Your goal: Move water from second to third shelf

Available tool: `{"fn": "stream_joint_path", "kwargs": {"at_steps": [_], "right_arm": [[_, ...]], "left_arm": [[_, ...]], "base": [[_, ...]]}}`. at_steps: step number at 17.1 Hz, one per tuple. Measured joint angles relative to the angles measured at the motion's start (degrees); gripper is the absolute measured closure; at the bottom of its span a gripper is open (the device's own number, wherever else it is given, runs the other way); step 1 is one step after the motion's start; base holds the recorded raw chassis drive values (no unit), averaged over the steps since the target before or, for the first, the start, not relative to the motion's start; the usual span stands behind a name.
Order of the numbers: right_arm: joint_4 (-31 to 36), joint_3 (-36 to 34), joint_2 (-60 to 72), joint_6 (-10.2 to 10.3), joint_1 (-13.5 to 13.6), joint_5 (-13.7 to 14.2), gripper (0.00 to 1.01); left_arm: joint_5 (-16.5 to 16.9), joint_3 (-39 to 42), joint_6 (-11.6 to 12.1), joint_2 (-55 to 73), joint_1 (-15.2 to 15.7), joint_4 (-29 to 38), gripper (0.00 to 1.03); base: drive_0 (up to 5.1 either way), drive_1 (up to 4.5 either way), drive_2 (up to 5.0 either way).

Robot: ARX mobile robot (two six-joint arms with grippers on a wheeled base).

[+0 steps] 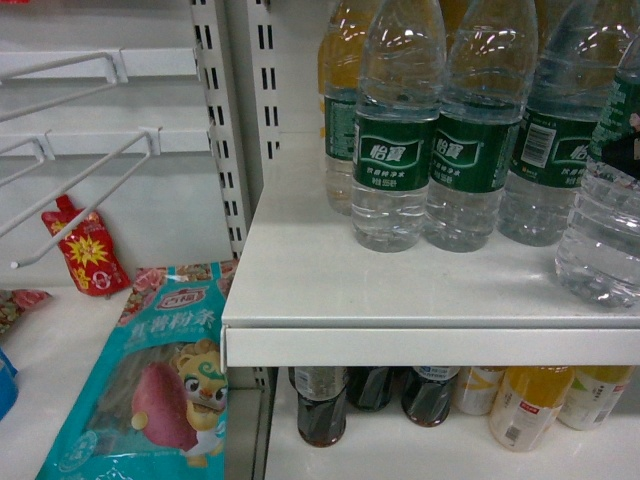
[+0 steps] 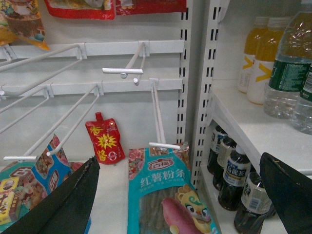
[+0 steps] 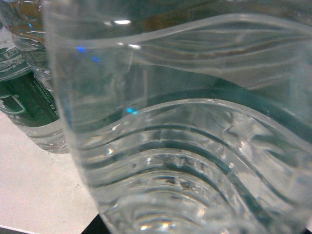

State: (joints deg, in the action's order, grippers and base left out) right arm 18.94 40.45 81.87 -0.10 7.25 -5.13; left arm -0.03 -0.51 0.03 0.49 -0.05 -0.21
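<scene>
**Two grippers inspected; water bottle at far right of shelf**

My left gripper point(image 2: 180, 195) hung released, its jaws spread wide above the teal snack bag point(image 2: 168, 195), gripping nothing. Green-labelled bottles point(image 1: 395, 130) stood upright in a row on the white shelf point(image 1: 330, 290). Rightmost, the water bottle point(image 1: 605, 200) filled my right wrist view; whether my right gripper was clenched on it, I could not tell.

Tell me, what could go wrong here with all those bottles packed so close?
The water bottle at the right edge stands close beside other green-labelled bottles, so pulling it out might knock one over. Its ribbed clear wall fills the right wrist view and looks smooth, so it could slip. The right gripper itself is hidden, so the grip cannot be checked.
</scene>
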Motion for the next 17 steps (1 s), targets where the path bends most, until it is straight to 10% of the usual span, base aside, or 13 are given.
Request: {"fn": "stream_joint_path", "kwargs": {"at_steps": [17], "right_arm": [[0.77,2.25,3.65,0.26,1.49,1.66,0.57]], "left_arm": [[0.00,0.00,0.00,0.00,0.00,0.00,0.05]], "base": [[0.0,0.00,0.0]]}}
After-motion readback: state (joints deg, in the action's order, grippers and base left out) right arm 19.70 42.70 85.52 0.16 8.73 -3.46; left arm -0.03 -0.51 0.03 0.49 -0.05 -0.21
